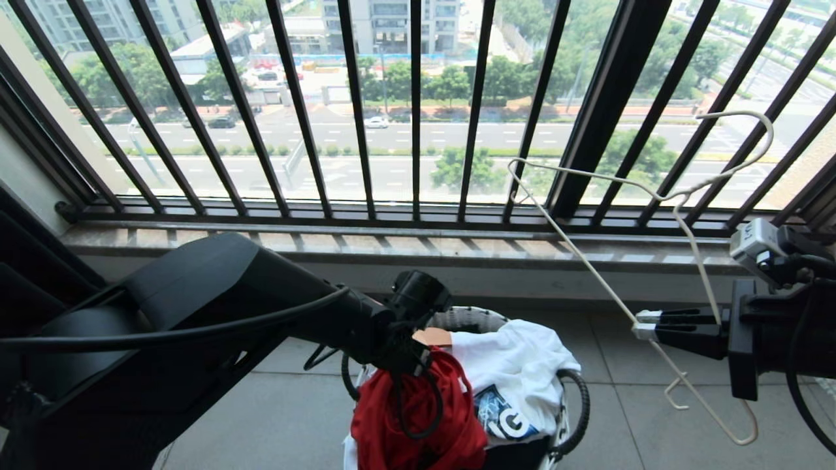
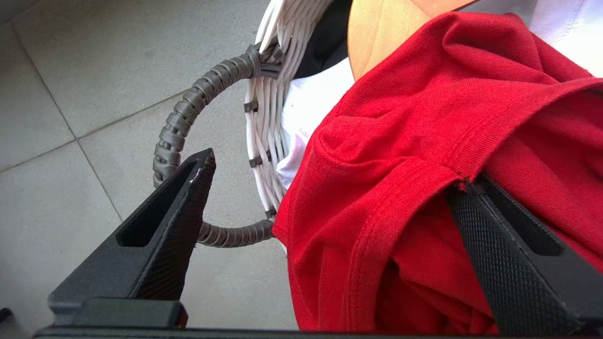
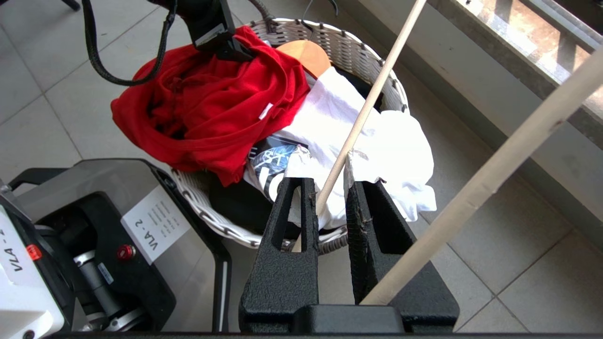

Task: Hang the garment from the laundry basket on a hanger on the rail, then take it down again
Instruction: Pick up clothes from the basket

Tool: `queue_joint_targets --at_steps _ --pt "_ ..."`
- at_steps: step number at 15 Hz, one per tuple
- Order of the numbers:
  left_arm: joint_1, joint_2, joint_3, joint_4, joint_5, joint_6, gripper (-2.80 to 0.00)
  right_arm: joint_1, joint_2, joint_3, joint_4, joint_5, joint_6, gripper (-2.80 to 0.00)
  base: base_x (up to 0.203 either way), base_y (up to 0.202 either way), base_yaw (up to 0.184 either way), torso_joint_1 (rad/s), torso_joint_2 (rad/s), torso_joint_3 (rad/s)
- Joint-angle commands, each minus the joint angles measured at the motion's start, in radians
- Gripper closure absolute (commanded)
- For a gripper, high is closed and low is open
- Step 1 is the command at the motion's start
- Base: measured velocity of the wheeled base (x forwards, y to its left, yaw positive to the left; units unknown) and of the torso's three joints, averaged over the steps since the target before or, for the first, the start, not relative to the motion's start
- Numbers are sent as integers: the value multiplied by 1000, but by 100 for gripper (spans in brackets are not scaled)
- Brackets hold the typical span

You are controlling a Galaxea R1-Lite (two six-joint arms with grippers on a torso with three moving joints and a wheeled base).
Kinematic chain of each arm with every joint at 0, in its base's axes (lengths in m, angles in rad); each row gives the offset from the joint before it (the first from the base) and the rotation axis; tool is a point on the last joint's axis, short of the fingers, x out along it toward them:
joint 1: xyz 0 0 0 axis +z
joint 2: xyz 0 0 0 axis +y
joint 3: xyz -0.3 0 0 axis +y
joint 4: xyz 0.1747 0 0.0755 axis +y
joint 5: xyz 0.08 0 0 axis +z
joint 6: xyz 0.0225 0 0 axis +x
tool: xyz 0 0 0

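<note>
I find my left gripper (image 2: pixel 330 188) down at the basket (image 1: pixel 470 320), fingers wide apart, one finger (image 2: pixel 499 254) under a hemmed fold of the red shirt (image 2: pixel 424 141) and the other (image 2: pixel 174 221) outside over the floor beside the basket's handle (image 2: pixel 188 127). The shirt lies heaped on the basket's near edge, against a white garment (image 1: pixel 522 365). Farther right, my right gripper (image 3: pixel 330 188) is clamped on the wire hanger (image 1: pixel 653 196), held tilted before the window bars (image 1: pixel 418 111).

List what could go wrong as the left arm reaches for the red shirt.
The open left gripper straddles a fold of the bright red T-shirt; one finger sits near the woven basket's grey loop handle and could snag it. The right gripper pinches the thin white wire hanger narrowly; it might swivel.
</note>
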Motion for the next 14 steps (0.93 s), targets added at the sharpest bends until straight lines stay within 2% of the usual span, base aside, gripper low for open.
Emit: queue_joint_targets --at_steps 1,3,6,14 --pt "0 -7 7 0 -6 0 -280 0 1 0 -1 4 -3 0 0 0 0 0 0 0" --pt "0 -17 19 5 -14 2 -280 0 1 0 -1 4 -2 0 0 0 0 0 0 0" --pt "-2 -37 48 -1 -23 47 -280 0 1 0 -1 4 -2 0 0 0 0 0 0 0" --pt "9 35 31 -112 -22 46 -280 0 1 0 -1 4 -3 0 0 0 0 0 0 0"
